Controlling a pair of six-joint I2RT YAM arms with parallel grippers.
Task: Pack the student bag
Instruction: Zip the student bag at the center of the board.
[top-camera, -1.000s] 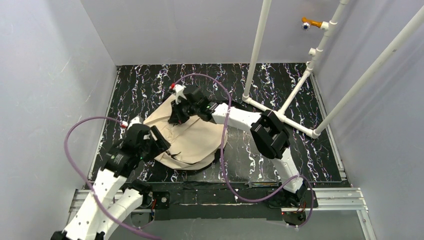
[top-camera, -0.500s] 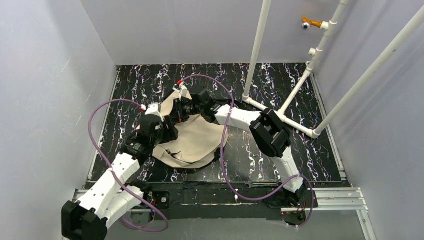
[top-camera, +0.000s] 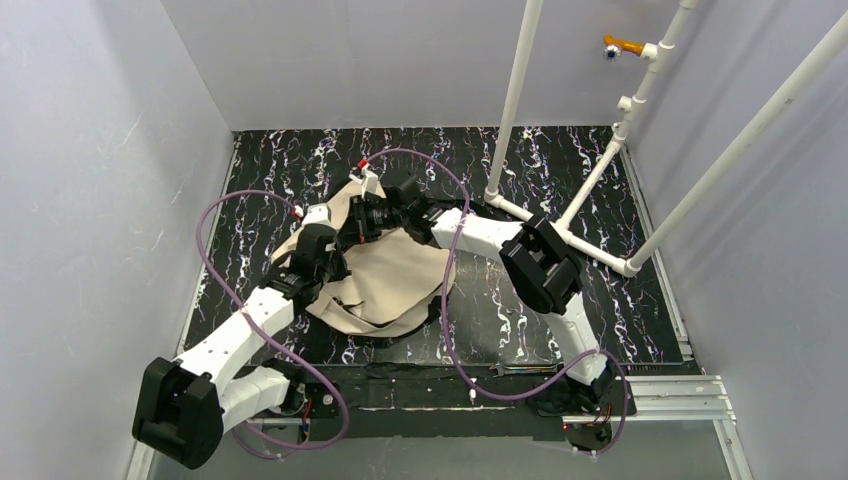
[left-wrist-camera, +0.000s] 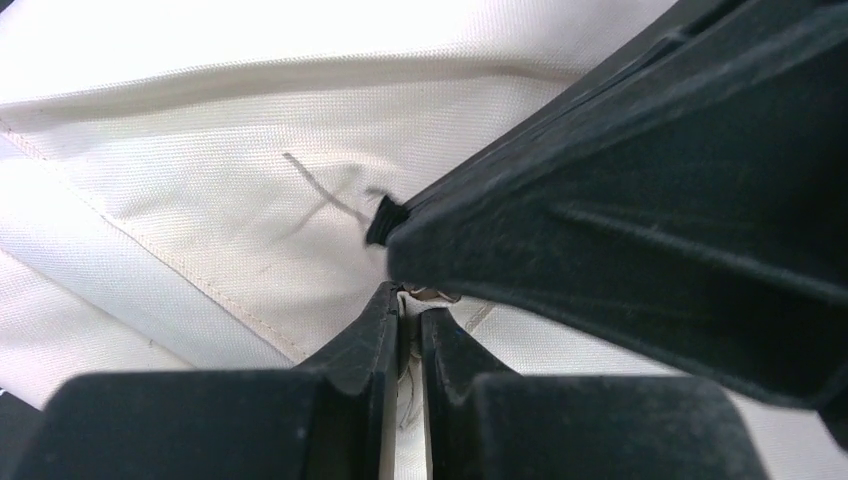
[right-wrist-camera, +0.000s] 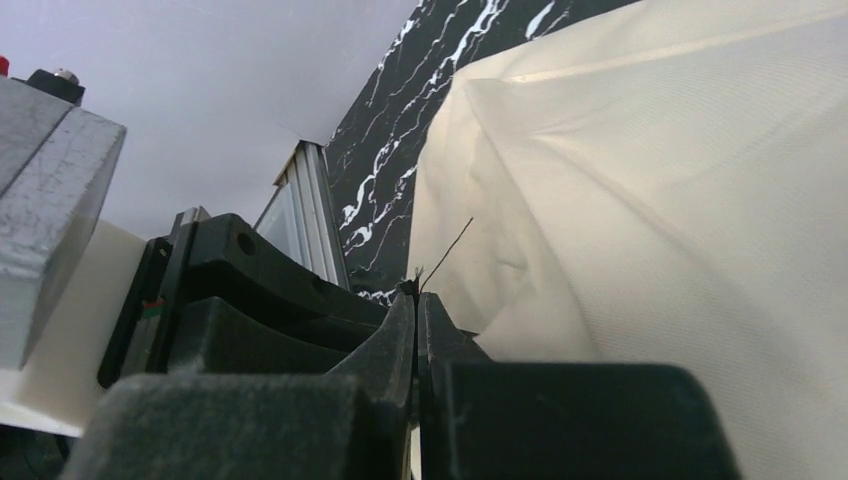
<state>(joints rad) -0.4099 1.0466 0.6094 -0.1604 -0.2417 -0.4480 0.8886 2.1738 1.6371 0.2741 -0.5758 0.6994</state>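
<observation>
Lying crumpled on the black, white-veined bench (top-camera: 560, 170), the student bag (top-camera: 390, 285) sits left of the middle, between the two arms and nearer the left wall than the white pipe frame (top-camera: 600, 170) that stands on the right half. Its beige cloth spreads in a rounded heap, with a dark edge showing along the near side.

Both arms reach to the same spot on the bag's far left part. The left pincer (left-wrist-camera: 408, 300) has its two black fingers pressed together, and a thin strip of beige cloth shows in the slit between them, so it is pinching the bag. Just above its tips in the left wrist view, the dark bulk of the other arm's finger fills the right side, its tip touching or nearly touching the same fold. A stitched seam (left-wrist-camera: 200, 280) runs slantwise across the cloth beside them.

The right pincer (right-wrist-camera: 416, 300) is also squeezed shut on the cloth, with a loose thread (right-wrist-camera: 450, 250) sticking up from its tips. Beyond it the bag's pale cloth rises to the right, and the bench runs off toward the grey wall.

From above, a purple cable (top-camera: 215, 250) loops out from the left arm and another arches over the right arm.
</observation>
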